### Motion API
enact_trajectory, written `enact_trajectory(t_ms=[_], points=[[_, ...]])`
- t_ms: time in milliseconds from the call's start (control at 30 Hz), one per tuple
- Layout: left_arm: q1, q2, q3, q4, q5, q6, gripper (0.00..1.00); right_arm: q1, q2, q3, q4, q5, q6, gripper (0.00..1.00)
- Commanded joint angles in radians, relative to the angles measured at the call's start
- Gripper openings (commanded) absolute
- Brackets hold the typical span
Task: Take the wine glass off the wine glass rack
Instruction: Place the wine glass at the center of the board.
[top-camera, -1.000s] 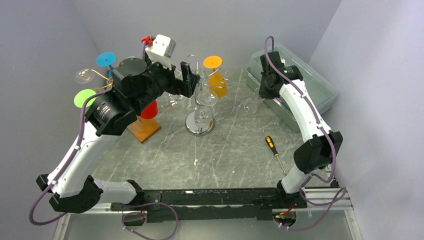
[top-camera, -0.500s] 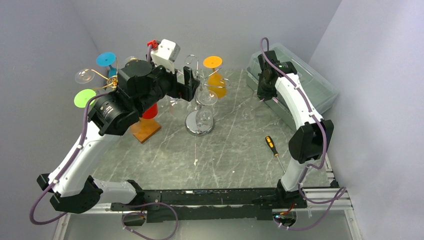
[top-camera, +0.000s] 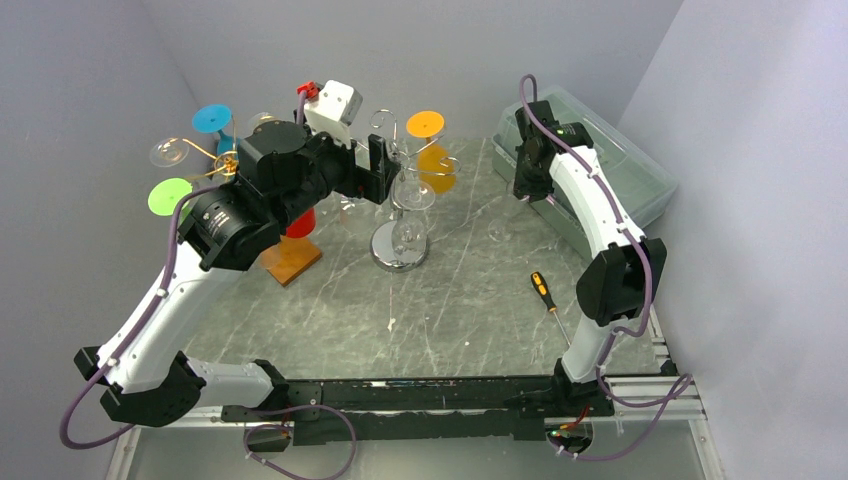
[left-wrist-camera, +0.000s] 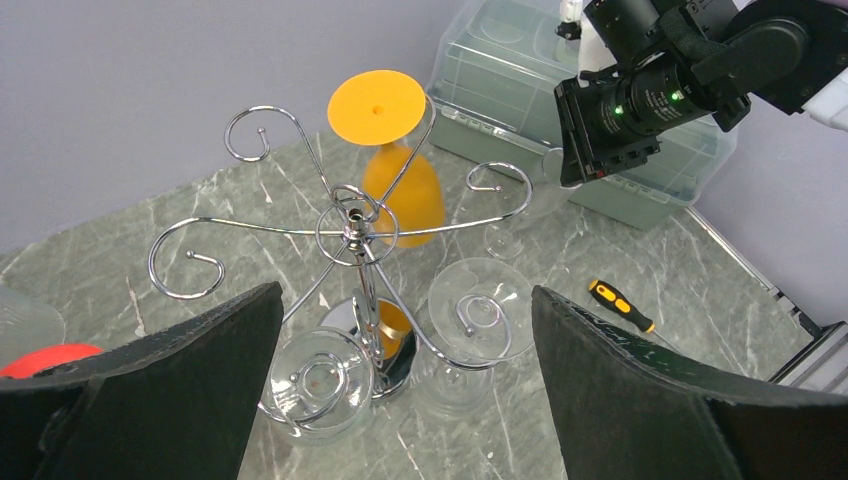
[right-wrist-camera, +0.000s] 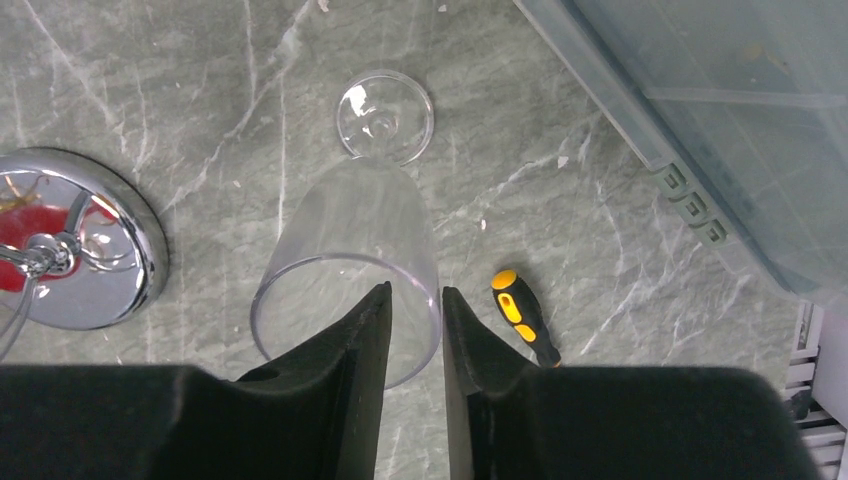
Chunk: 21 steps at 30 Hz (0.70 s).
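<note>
marble table (right-wrist-camera: 600, 200) bears wine glass (right-wrist-camera: 352, 225); right gripper (right-wrist-camera: 416, 300) straddles its rim, parted, seemingly loose.

I count two racks: one silver rack (left-wrist-camera: 350, 225) in the middle of the desk (top-camera: 450, 300) and one gold rack (top-camera: 225, 160) at the far left. There are four coloured glasses: an orange glass (left-wrist-camera: 400, 190), a blue glass (top-camera: 212, 118), a green glass (top-camera: 168, 196) and a red glass (top-camera: 298, 222). I am sure of five clear glasses (right-wrist-camera: 350, 240). There is one screwdriver (right-wrist-camera: 525, 315) and one plastic box (top-camera: 620, 170).
</note>
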Motion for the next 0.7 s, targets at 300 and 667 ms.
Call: enact_trajectory(t_ms=[300,667], points=[[-0.003,-0.002,-0.017,0.021,0.011,0.01,0.99,0.008,-0.005,0.123,0.008,0.022,0.01,0.36],[-0.002,0.037,0.014,-0.022,0.054,0.004,0.99,0.008,-0.07,0.115,0.021,0.03,0.01,0.41]])
